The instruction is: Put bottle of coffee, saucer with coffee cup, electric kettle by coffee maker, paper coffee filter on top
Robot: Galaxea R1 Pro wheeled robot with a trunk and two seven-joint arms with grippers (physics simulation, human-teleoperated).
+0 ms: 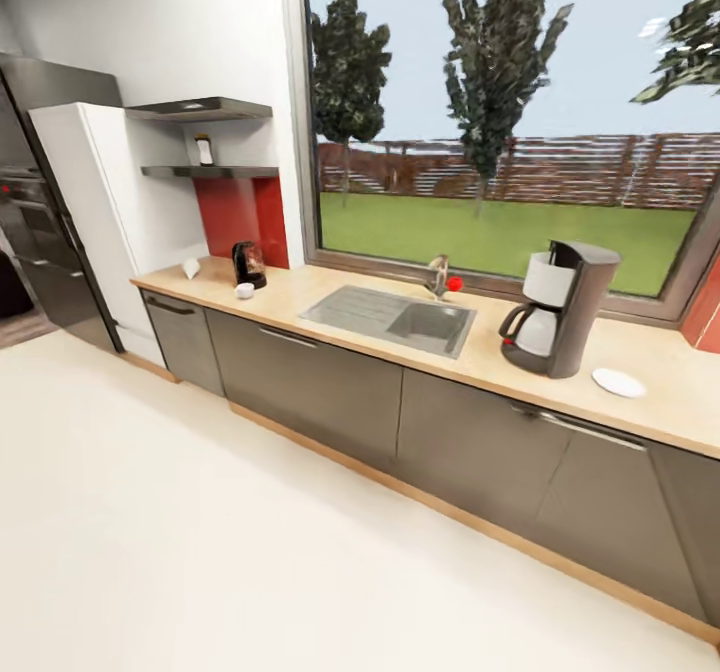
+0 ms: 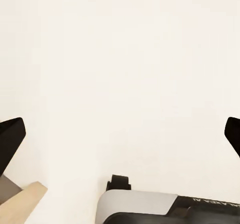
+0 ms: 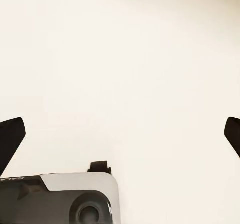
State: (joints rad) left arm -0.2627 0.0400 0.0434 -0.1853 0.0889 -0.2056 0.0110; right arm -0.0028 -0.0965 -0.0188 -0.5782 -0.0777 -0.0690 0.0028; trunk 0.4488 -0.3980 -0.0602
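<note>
Nearest to me, both wrist views look down on bare cream floor: the left gripper has its fingertips spread to the frame's two edges with nothing between them, and the right gripper is likewise spread wide and empty. I judge the robot to be standing back from the work, with neither arm yet within reach of anything. Beyond the floor, in the head view, runs the counter, with its steel sink set in near the middle. Toward the right end stands the coffee maker, with the saucer lying flat just beside it on its right. Toward the far left end stand the electric kettle, the coffee cup just in front of it, and the paper coffee filter near the counter's end. Farthest off, on the lower kitchen shelf above that end, stands the bottle of coffee, upright. The deciding relation: everything still to be moved lies ahead and to the left, so I judge that a drive leftward comes first, and the left arm is the nearer one.
</note>
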